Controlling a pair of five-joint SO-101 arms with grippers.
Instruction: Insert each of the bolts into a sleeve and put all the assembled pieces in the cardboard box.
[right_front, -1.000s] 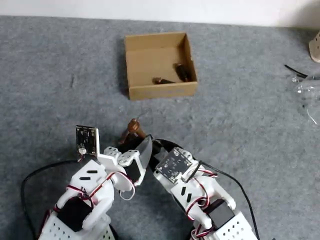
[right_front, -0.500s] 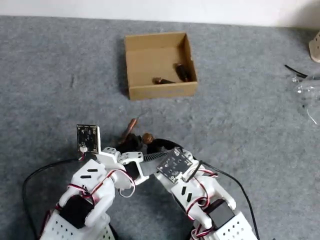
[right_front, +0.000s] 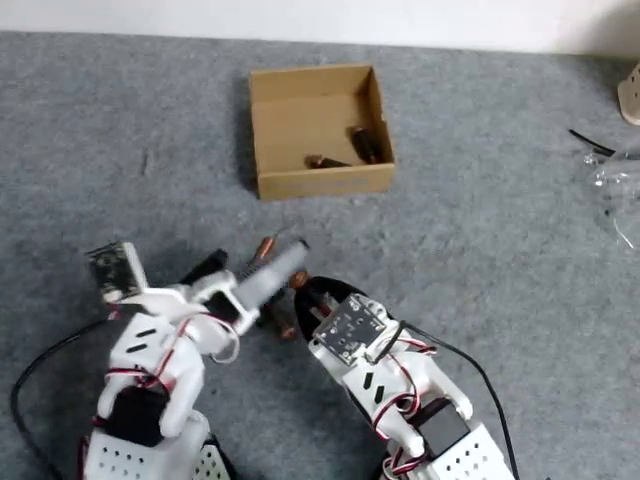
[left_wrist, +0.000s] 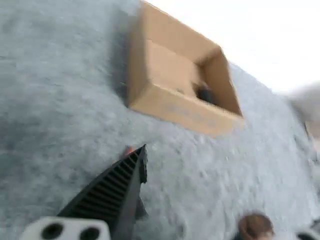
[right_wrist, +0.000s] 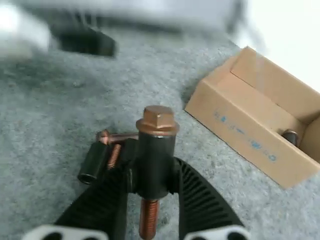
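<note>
My right gripper (right_wrist: 152, 197) is shut on a black sleeve (right_wrist: 155, 155) with a copper bolt (right_wrist: 157, 120) through it, held upright just above the carpet; it is my right gripper (right_front: 298, 292) in the high view too. Beside it on the carpet lie two loose black sleeves (right_wrist: 92, 162) and two copper bolts (right_wrist: 114, 155), (right_wrist: 107, 136). My left gripper (right_front: 265, 272) is just left of the right one, open with nothing held; one black finger (left_wrist: 120, 187) points toward the cardboard box (right_front: 320, 182). The box (left_wrist: 175, 107) holds two dark assembled pieces (right_front: 325, 161), (right_front: 365, 143).
Grey carpet covers the table. Cables and clear plastic (right_front: 610, 165) lie at the far right edge. Open carpet lies between the grippers and the cardboard box (right_wrist: 250, 132), and to the left of the box.
My left arm has swung to the left and its gripper has drawn away from the right gripper. The right gripper now holds the sleeve with the bolt alone.
</note>
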